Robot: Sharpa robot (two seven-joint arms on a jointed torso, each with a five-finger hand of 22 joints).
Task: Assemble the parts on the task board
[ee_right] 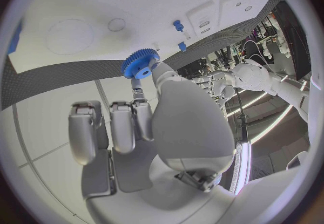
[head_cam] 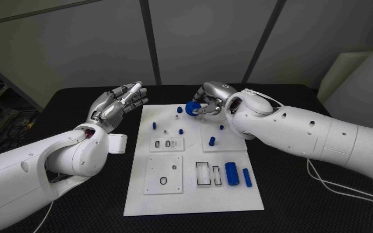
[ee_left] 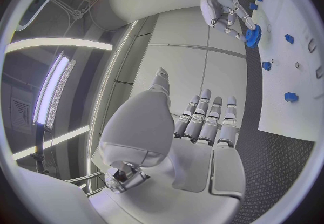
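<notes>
Head view: right hand (head_cam: pixel 208 102) pinches a blue gear (head_cam: pixel 192 109) above the far edge of the task board (head_cam: pixel 194 195); left hand (head_cam: pixel 118 105) is released, fingers spread, over the worktop (head_cam: pixel 77 103) beside the board.

Left wrist view: left palm holds nothing; gear (ee_left: pixel 253 35) seen edge-on at the other hand's fingertips.

Right wrist view: gear (ee_right: pixel 140 64) shows toothed rim and centre bore, which the head view hides. Judged light, rigid, slippery; best held by the rim.

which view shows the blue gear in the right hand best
The right wrist view: the blue gear sits close, teeth and centre hole plain, pinched by the right hand. The head view shows it small and partly covered by fingers; the left wrist view shows it far off, at the fingertips.
</notes>
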